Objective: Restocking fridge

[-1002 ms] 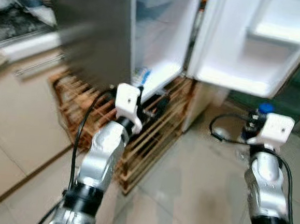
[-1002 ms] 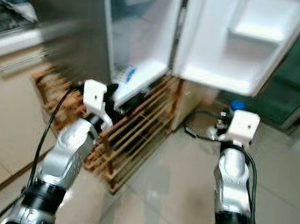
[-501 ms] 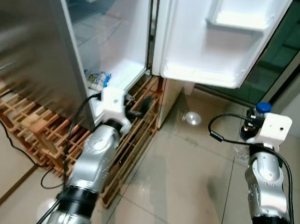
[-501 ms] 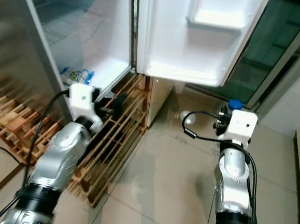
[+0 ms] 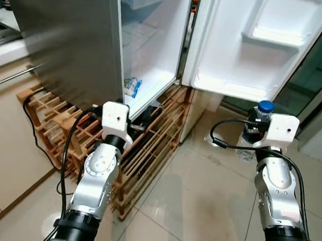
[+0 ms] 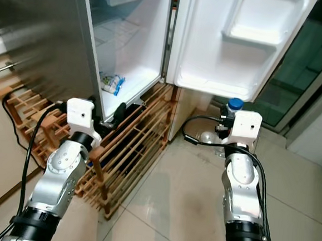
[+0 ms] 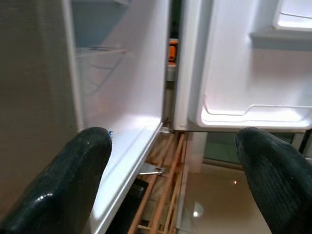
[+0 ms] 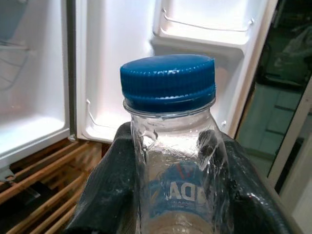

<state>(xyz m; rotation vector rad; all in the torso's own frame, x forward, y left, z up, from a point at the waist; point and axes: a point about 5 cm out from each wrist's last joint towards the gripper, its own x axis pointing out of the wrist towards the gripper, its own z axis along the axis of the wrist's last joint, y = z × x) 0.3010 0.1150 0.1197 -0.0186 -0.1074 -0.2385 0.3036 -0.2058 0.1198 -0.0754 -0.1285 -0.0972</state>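
A home kitchen: a tall stainless-steel fridge (image 5: 73,35) stands open, its white inner door shelves (image 5: 267,45) showing, on a slatted wooden pallet (image 5: 153,148) over glossy beige floor tiles (image 5: 198,213), beside beige cabinet fronts (image 5: 10,125).

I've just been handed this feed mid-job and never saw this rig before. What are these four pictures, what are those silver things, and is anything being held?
The two wide pictures come from a camera on a humanoid robot's head, looking down past its two silver arms at an open fridge standing on a wooden slat pallet. The other two come from wrist cameras looking along each gripper's black fingers. The right gripper is clamped around a clear water bottle with a blue cap. The left gripper is open and holds nothing, pointing at the fridge's lower edge. A small packet lies on the fridge floor.
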